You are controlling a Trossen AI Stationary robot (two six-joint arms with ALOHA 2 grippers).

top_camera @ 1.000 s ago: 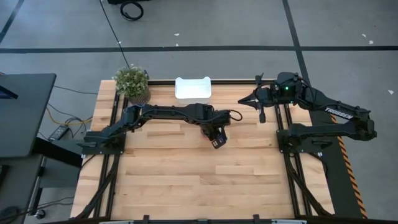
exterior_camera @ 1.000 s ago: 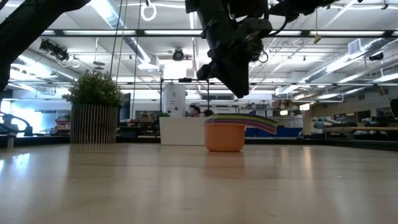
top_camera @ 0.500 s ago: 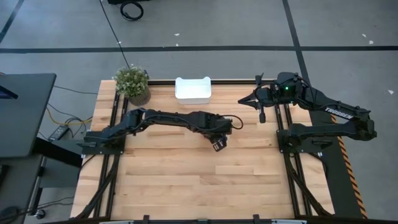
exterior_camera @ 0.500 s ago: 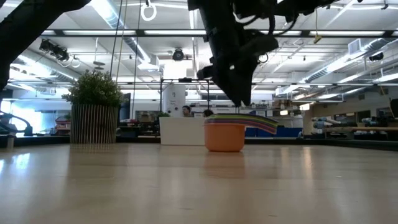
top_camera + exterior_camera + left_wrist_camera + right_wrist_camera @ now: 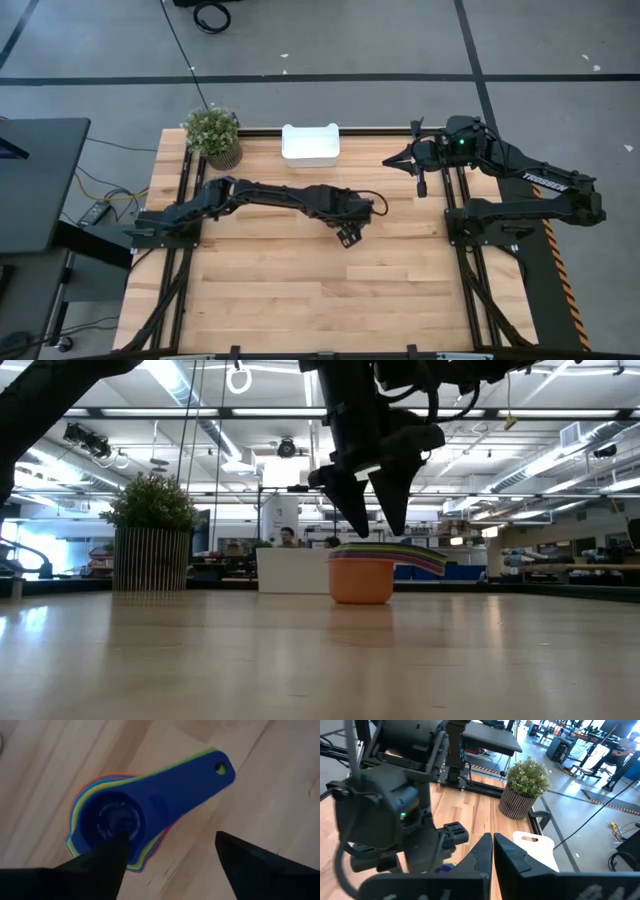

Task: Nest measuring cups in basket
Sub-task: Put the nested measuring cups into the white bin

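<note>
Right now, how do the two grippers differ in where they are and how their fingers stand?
The left gripper hangs open over the nested stack of measuring cups at mid-table, its fingers spread just above the dark blue top cup. The right gripper is shut, fingers together, held still high above the table, right of the middle, away from the cups. Both are dark two-finger grippers, and neither holds anything.

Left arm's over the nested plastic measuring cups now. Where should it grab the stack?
Probably from above, across the rims of the nested plastic measuring cups. The open left gripper already hangs over the round bowls; the fanned flat handles offer less to pinch.
</note>
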